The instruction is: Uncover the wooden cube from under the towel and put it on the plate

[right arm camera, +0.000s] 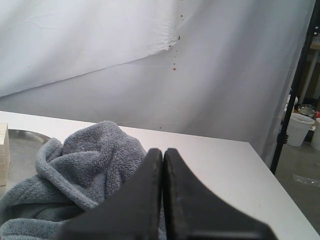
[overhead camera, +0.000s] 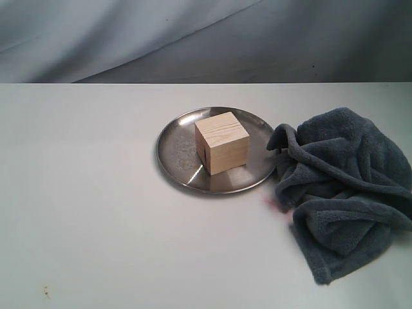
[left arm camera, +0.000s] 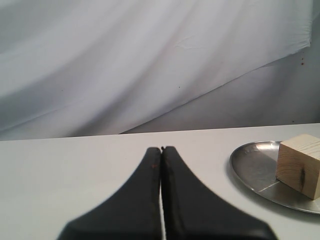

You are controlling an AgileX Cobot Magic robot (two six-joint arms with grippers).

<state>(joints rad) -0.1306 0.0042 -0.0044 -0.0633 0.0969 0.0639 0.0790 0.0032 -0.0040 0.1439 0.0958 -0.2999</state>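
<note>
The pale wooden cube [overhead camera: 222,142] stands on the round silver plate [overhead camera: 177,154] near the table's middle. The left wrist view shows the same cube [left arm camera: 300,165] on the plate [left arm camera: 252,167], off to one side of my left gripper [left arm camera: 161,148], which is shut and empty above the table. The grey-blue towel [overhead camera: 341,187] lies crumpled to the right of the plate, its edge touching the rim. My right gripper [right arm camera: 162,150] is shut with nothing in it, on the near side of the towel [right arm camera: 80,175]. Neither arm appears in the exterior view.
A pale draped backdrop [overhead camera: 193,38] hangs behind the white table [overhead camera: 84,212]. The table's right edge [right arm camera: 280,192] shows in the right wrist view, with a black stand [right arm camera: 292,95] and white buckets [right arm camera: 299,129] beyond it.
</note>
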